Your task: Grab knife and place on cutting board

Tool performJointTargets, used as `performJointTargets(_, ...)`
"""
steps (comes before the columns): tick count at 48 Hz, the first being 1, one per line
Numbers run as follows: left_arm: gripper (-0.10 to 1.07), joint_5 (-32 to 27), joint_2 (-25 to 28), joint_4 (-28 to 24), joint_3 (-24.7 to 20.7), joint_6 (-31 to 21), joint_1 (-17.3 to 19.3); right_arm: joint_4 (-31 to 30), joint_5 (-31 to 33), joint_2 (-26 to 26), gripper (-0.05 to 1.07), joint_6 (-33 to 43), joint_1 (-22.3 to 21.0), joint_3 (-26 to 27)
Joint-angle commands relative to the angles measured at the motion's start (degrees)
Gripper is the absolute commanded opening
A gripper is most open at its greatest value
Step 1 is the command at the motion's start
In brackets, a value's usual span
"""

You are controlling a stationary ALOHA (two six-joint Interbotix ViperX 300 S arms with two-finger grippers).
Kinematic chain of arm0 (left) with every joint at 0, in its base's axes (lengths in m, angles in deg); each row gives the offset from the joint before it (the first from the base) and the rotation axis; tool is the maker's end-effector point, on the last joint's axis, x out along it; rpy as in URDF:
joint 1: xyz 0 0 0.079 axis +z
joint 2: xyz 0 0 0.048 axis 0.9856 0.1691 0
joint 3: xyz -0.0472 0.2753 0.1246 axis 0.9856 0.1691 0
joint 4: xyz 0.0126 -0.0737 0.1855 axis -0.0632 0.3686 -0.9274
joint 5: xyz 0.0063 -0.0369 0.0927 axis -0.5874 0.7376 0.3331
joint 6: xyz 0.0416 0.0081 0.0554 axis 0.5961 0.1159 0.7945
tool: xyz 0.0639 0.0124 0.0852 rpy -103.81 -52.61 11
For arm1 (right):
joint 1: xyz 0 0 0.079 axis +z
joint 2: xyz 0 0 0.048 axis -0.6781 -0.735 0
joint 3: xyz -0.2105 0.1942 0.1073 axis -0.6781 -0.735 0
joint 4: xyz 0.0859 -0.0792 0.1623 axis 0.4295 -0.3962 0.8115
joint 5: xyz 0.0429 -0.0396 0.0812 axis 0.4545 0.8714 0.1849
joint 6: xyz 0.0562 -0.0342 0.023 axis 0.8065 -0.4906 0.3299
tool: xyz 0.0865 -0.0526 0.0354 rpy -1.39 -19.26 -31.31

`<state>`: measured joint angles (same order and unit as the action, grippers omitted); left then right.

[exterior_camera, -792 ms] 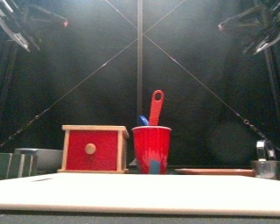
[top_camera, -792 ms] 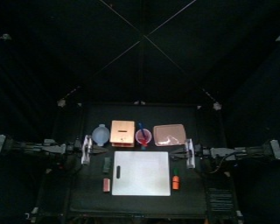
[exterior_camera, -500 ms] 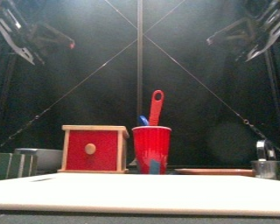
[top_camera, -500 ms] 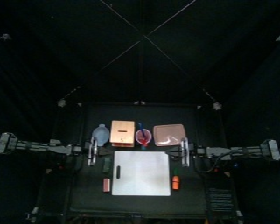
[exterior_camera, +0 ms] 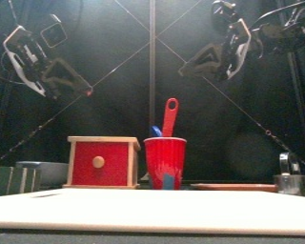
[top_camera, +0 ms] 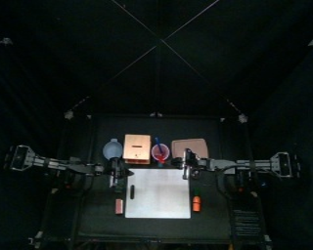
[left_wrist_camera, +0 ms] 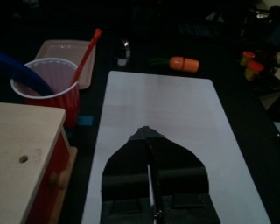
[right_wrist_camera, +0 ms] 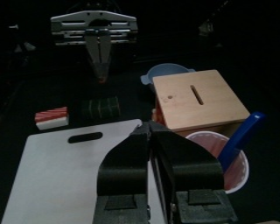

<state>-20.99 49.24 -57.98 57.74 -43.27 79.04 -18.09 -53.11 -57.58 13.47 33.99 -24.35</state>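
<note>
The knife (exterior_camera: 170,114) is a slender red piece standing handle-up in a red cup (exterior_camera: 164,162) behind the cutting board (top_camera: 159,192); in the left wrist view the knife (left_wrist_camera: 94,39) leans out of that cup (left_wrist_camera: 49,79). The white cutting board (left_wrist_camera: 166,105) lies flat with nothing on it. My left gripper (top_camera: 116,173) hovers over the board's back left corner, and the left gripper (left_wrist_camera: 146,133) has its jaws together. My right gripper (top_camera: 188,168) hangs over the back right corner, and the right gripper (right_wrist_camera: 149,129) is barely open and empty. Both are high above the table.
A wooden box (top_camera: 138,148) stands left of the cup and a copper tray (top_camera: 190,148) right of it, with a pale bowl (top_camera: 112,149) at the far left. An orange carrot lies beside the board's front right corner, a red-and-white block beside its front left.
Both arms have reached inward from the table's sides toward the board's back corners, and their grippers have come down into the front view.
</note>
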Motion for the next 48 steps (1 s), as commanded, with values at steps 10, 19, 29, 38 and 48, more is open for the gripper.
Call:
performJointTargets(10, 0.13, 0.97, 3.52, 0.97, -2.20, 0.18, -0.18, -0.35, -0.18, -5.27, 0.91, -0.09, -1.32, 4.04)
performJointTargets(19, 0.13, 0.97, 3.60, 0.88, -2.20, 0.18, -0.18, -1.05, -0.09, -9.49, 1.04, -0.44, -1.67, 5.71)
performJointTargets(29, 0.13, 0.97, 3.60, 0.97, -2.11, 0.18, -0.18, -1.67, 1.76, -13.36, 1.00, -0.35, -3.16, 7.21)
performJointTargets(38, 0.13, 0.97, 3.60, 0.97, -1.93, 0.18, -0.18, -1.76, 5.19, -15.29, 0.92, -0.62, -4.04, 8.17)
performJointTargets(48, 0.13, 0.97, 3.60, 0.97, -1.85, 0.18, -0.18, -1.76, 6.15, -15.29, 0.70, -0.62, -4.48, 8.35)
